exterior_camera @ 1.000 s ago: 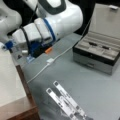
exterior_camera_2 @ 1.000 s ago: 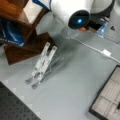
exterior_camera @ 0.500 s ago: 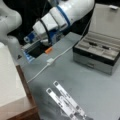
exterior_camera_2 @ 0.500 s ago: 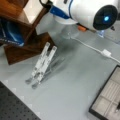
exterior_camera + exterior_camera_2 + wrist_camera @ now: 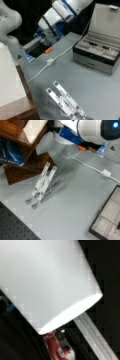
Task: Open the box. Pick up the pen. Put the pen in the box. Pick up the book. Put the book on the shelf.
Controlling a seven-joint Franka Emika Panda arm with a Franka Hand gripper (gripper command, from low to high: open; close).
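In a front view, at your left, the white book (image 5: pixel 8 82) lies on the shelf (image 5: pixel 23 110). A metal stand (image 5: pixel 66 101) sits on the grey desk (image 5: pixel 100 87). At right the box (image 5: pixel 98 51) stands open. Your gripper (image 5: pixel 37 46) is near the desk's far edge; whether it is spread, you cannot tell.

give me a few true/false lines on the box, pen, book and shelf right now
1. The box stands open, lid up. True.
2. The pen lies on the grey table. False: a dark slim thing, seemingly the pen, lies in a box compartment.
3. The book rests on the shelf. True.
4. The metal stand sits inside the box. False: it stands on the table, apart from the box.
5. The gripper clamps the white cable. False: the gripper itself does not show.
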